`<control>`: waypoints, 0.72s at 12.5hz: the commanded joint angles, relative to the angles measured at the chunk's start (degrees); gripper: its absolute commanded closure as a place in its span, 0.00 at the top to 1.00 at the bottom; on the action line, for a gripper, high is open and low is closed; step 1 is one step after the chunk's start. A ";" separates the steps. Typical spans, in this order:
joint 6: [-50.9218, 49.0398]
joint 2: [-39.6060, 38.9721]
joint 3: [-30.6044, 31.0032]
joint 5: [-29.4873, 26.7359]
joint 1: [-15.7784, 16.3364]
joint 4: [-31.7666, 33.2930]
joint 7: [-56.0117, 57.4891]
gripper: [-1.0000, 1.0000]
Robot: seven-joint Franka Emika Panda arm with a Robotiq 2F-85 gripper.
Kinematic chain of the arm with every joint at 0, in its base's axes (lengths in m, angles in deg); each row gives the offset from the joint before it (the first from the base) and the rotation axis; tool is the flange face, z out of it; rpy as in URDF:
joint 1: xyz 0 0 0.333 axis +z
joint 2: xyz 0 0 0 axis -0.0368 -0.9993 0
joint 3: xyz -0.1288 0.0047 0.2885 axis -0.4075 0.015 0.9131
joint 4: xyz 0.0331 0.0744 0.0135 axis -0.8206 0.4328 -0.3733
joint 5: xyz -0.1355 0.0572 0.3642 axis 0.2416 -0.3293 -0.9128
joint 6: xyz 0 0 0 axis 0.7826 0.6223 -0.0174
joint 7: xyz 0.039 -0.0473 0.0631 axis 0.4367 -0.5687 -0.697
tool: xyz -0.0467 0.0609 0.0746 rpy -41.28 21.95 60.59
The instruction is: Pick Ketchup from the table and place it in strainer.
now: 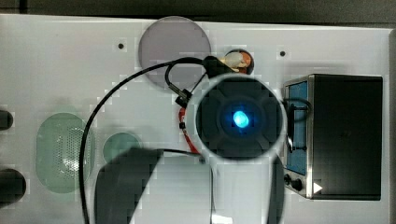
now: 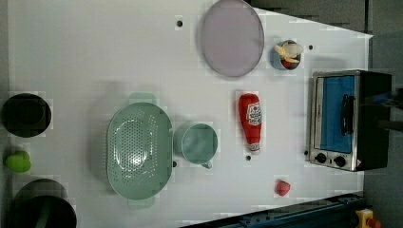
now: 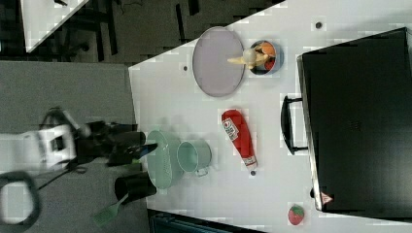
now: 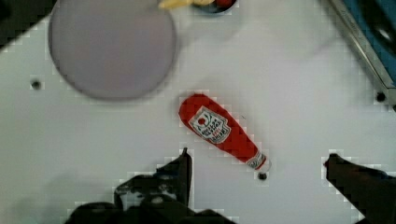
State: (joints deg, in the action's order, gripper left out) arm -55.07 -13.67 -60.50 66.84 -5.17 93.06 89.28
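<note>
Above the tabletop (image 2: 95,57), hovering with hand (image 4: 257,161) spread wide; ketchup (image 4: 221,132) lying flat below, well apart from strainer (image 2: 139,151). Approach step: next, descend squarely and close across the bottle.

A robot lab set up as a mock kitchen. The white tabletop (image 2: 95,57) carries small bolt holes in a regular pattern — a bench for mounting gear, not a home counter. A robot arm (image 3: 53,145) with trailing cables (image 1: 93,126) stands at its edge, and beyond the tabletop lie a grey floor (image 3: 63,87) and dark frame legs. The kitchenware looks toy-like: a small oven (image 2: 340,118), a strainer (image 2: 139,149), a cup (image 2: 197,143), a plate (image 2: 232,37), a bowl (image 2: 286,56) of play food and a soft ketchup bottle (image 2: 250,121) — props laid out for trials.
</note>
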 commanded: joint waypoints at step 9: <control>28.16 -11.94 2.88 -0.02 0.02 19.79 44.70 1.00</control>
State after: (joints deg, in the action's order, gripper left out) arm -29.11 -27.18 -57.72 67.16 -4.58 113.93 126.23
